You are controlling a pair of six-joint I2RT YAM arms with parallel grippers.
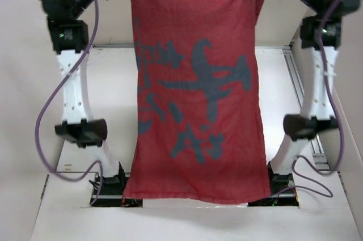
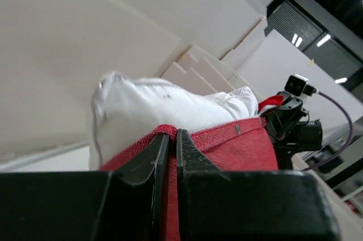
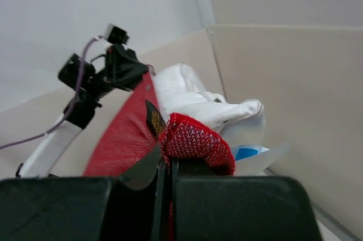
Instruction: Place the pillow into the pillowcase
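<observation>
The left hand and right hand pinch the pillowcase rim, pillow protruding above.

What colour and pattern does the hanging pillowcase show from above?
Dull red with dark grey-blue blotchy shapes; the pillowcase shows best in the top external view.

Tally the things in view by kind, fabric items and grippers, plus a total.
Red pillowcase: 1
White pillow: 1, sticking out of the case's top
Grippers: 2, left gripper and right gripper, each clamped on the pillowcase's top edge
Total: 4
</observation>
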